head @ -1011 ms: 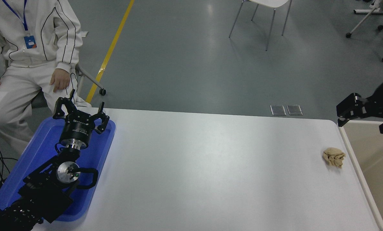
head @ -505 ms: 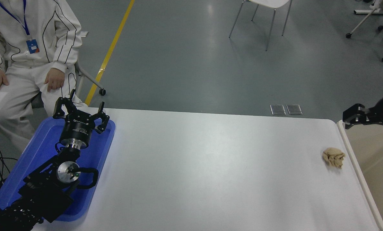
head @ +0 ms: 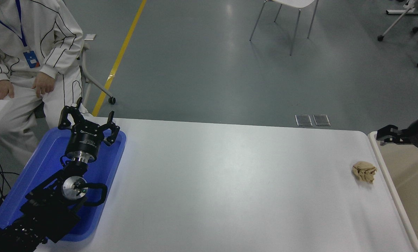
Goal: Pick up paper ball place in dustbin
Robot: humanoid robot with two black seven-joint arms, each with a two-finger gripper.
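Note:
The paper ball [head: 364, 171], a small tan crumpled wad, lies on the white table [head: 230, 182] close to its right edge. Just right of it stands the dustbin [head: 388, 178], beige inside with a cream rim, cut off by the picture's right edge. My right gripper [head: 406, 141] hangs over the dustbin's far corner, up and to the right of the ball, open and holding nothing. My left gripper [head: 87, 120] is parked open above the blue tray at the lower left.
A shallow blue tray [head: 107, 164] sits at the table's left end under the left arm. A person in white sits beyond the far left corner, one hand [head: 42, 84] resting on a knee. A white chair [head: 289, 14] stands on the floor behind.
My right gripper has drawn back to the right and slightly down over the dustbin, now partly out of the picture. The person has shifted to the left. The paper ball has not moved.

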